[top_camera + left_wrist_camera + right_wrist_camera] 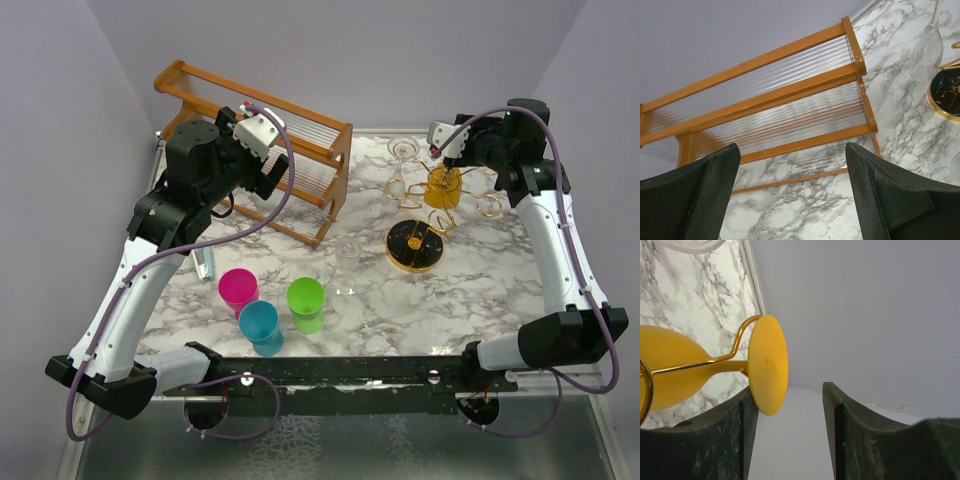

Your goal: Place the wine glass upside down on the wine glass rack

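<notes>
Marble table (480,290), seen from above and from both wrists. At far left, the left gripper (792,148) hangs over the brown slatted wooden shelf (300,150), its claw spread wide and holding nothing. Near the front edge stand a pink cup (238,289), a blue cup (260,325) and a green cup (306,298), close together. Just right of them stands an upright clear glass (347,262). Further right is the gold wire wine glass rack (414,246); the yellow wine glass (443,187) hangs on it upside down, stem in a curled arm, foot uppermost. At far right, the right gripper (789,390) sits at that foot with its claw spread, one finger (715,440) beside the disc's edge, not pinching it.
</notes>
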Tool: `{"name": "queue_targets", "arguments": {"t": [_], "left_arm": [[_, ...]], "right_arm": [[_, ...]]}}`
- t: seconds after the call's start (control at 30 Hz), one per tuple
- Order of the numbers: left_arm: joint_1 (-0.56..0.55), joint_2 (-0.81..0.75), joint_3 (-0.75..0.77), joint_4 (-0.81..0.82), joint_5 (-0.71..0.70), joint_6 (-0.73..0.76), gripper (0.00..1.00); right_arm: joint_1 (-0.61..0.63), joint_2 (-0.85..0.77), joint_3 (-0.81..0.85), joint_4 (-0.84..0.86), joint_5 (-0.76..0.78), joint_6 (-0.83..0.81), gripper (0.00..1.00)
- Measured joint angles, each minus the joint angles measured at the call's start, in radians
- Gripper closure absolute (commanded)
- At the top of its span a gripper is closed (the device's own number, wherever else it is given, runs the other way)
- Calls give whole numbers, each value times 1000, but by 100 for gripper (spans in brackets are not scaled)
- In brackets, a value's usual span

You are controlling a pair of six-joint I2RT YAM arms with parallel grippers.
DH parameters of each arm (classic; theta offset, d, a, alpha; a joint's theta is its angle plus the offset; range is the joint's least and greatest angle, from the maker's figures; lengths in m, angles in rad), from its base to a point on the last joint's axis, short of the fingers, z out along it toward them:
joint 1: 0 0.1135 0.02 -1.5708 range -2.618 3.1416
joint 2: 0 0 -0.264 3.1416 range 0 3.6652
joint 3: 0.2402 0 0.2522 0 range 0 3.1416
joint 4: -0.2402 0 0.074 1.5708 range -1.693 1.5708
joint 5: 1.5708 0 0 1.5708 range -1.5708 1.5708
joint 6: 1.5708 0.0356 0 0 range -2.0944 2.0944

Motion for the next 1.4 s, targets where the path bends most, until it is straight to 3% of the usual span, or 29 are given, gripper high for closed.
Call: {"name": "queue_targets", "arguments": {"t": [0.37,1.4], "left_arm": [[0,0,-7,0,0,2,11],[0,-8,-20,-1,14,8,11]], "right_arm": [[0,6,35,-7,-4,71,46],[0,-2,-6,-33,32,70,45]]}}
